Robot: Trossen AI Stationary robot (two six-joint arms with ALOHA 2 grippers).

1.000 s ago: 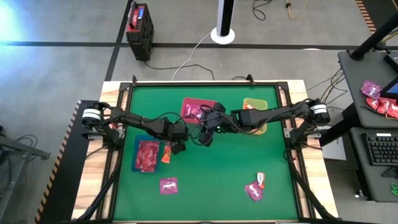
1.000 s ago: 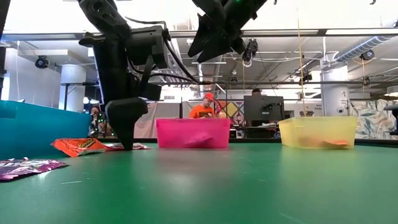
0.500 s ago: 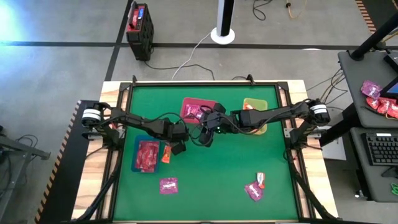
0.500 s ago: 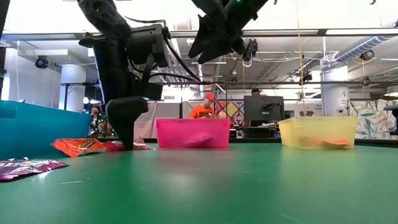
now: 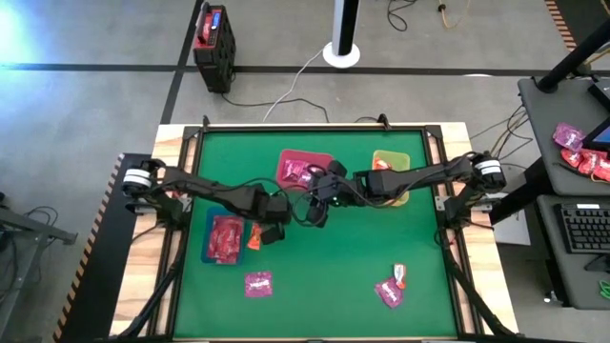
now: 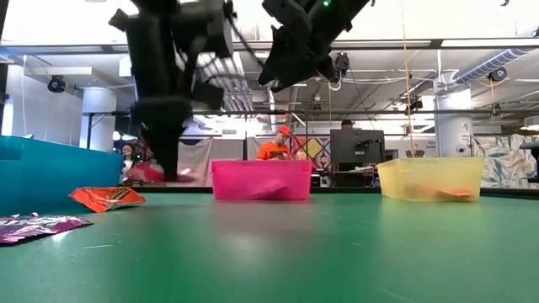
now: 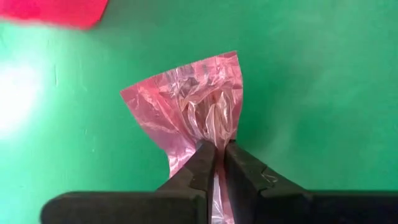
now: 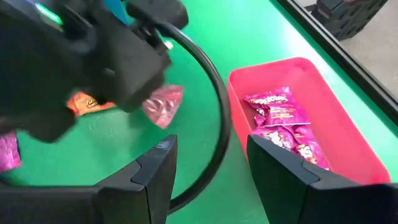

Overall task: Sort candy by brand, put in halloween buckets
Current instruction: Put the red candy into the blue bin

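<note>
L gripper [image 7: 219,163]: jaws clamped on pink-red packet [image 7: 189,106], crinkled wrapper sticking out past fingertips; packet held clear of green worktop [image 5: 334,267]; sits just right of blue bin, beside orange packet.
R gripper [image 8: 208,165]: jaws apart, nothing between; hovering above worktop centre, just beside pink bin, near L gripper.
Pink bin [image 5: 303,168]: back centre of worktop; several magenta packets [image 8: 280,121] w/ white print inside.
Green bin [image 5: 391,177]: back right, partly under R arm; orange item in it, low view.
Blue bin [image 5: 227,238]: left side; red packets [image 5: 226,236] inside.
Orange packet [image 5: 254,236]: flat on worktop, touching or just beside blue bin's right wall; can't tell which.
Loose magenta packet [image 5: 258,284]: front left of worktop, a short gap from blue bin's front right corner.
Front-right cluster [image 5: 392,288]: magenta packet w/ small orange one just beside, near front right.
Black-red box [image 5: 215,40]: on floor behind worktop, left.
Side desk [image 5: 562,95]: right of rig; more pink + red packets on it, keyboard close by.
Background, low view: person in orange top [image 6: 274,149] behind pink bin, far off in room.
</note>
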